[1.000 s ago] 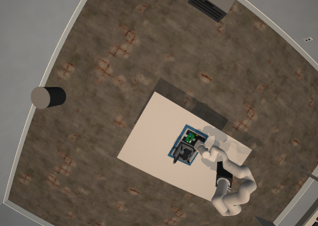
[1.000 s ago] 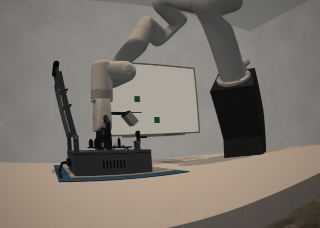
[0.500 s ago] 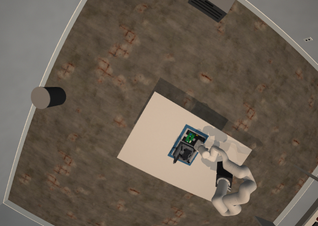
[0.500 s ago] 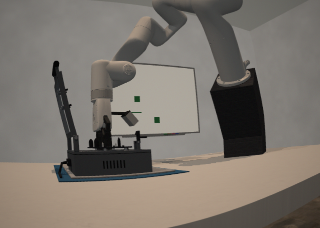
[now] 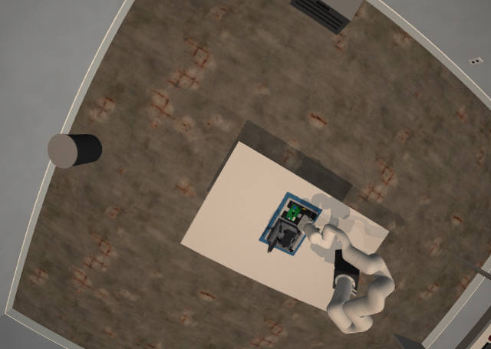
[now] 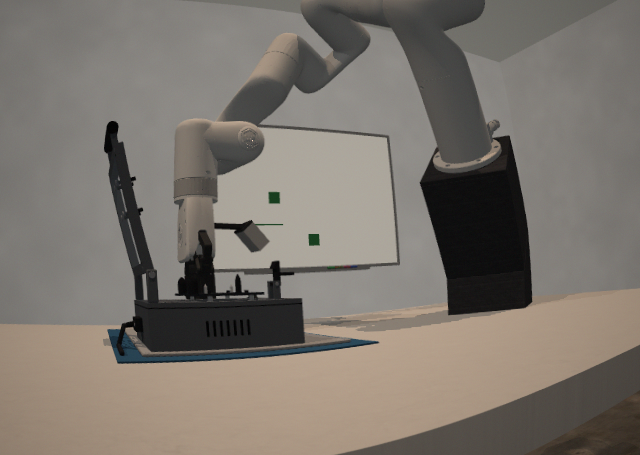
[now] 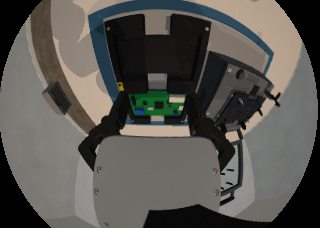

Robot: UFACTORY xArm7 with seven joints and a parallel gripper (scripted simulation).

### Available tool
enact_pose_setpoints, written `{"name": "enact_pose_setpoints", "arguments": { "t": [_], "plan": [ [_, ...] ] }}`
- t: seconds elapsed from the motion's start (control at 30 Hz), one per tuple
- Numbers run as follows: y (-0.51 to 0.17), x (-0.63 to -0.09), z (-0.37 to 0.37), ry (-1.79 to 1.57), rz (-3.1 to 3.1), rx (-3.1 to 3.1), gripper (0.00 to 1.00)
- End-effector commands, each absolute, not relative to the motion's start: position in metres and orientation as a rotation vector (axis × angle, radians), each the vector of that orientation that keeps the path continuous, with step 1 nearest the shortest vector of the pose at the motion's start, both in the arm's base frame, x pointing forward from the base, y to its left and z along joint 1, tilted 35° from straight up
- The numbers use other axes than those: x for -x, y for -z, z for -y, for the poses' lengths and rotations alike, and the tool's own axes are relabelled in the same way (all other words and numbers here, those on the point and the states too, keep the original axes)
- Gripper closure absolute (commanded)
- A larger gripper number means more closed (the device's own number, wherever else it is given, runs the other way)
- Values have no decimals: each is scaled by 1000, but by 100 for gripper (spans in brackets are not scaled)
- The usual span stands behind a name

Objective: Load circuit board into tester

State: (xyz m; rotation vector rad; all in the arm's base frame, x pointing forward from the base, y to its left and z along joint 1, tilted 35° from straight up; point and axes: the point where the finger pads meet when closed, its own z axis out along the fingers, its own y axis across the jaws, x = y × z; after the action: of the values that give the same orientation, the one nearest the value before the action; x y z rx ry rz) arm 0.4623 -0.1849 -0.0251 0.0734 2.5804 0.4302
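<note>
The green circuit board (image 7: 156, 104) lies face up in the near pocket of the black tray (image 7: 156, 58). It also shows in the overhead view (image 5: 294, 212). My gripper (image 7: 158, 98) is open, pointing down over the tray, with one finger on each side of the board. Nothing is held. The dark tester (image 6: 219, 323) stands beside the tray, and its lid (image 6: 124, 207) is open and almost upright. It shows at the right of the wrist view (image 7: 234, 91). In the side view my gripper (image 6: 199, 279) is low behind the tester, and the tray is hidden there. A latch post (image 6: 275, 274) stands on the tester's top.
Tray and tester rest on a blue mat (image 6: 242, 349) on the pale table. The arm's black pedestal (image 6: 478, 228) stands to the right. A whiteboard (image 6: 310, 197) is behind. A small grey box on a stalk (image 6: 251, 235) sits beside my wrist.
</note>
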Motion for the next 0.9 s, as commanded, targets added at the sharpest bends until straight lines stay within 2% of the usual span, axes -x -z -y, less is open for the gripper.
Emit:
{"name": "enact_pose_setpoints", "arguments": {
  "t": [0.0, 0.87],
  "plan": [
    [18, -474, 188, -427, -2579, -74, 0],
    [-1, -507, 192, -427, -2579, -74, 0]
  ]
}}
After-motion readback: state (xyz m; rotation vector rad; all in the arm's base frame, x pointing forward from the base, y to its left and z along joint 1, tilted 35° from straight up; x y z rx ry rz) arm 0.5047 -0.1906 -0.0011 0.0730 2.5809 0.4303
